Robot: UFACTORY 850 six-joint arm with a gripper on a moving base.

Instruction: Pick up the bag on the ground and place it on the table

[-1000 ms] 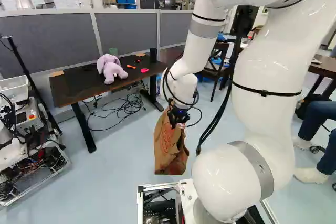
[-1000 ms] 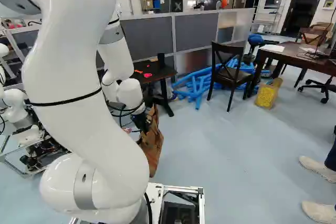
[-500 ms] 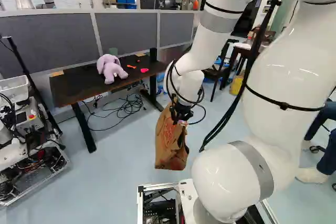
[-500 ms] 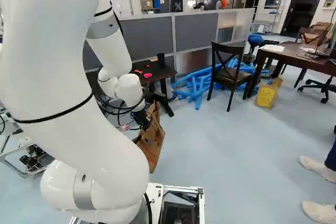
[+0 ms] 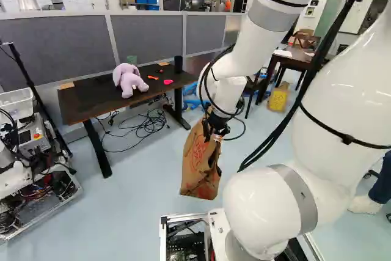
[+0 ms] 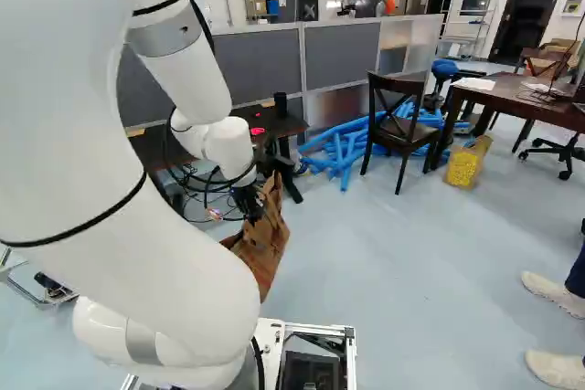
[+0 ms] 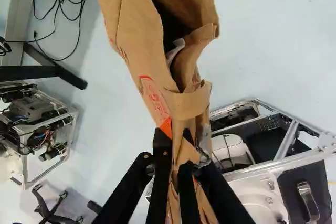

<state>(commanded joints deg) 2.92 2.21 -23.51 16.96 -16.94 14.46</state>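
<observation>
Carried with the arm [image 5: 241, 50], the paper bag [image 5: 199, 164] had been swung slightly rightward, near the left base view's centre. It was clenched between the gripper's [image 7: 175, 148] fingers; the table [image 5: 88, 101] was seen to its upper left.

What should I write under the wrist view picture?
The gripper pinches a brown paper bag with its mouth open.

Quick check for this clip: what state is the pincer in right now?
Pincer: closed on the brown paper bag, its paper pinched between both fingers.
</observation>
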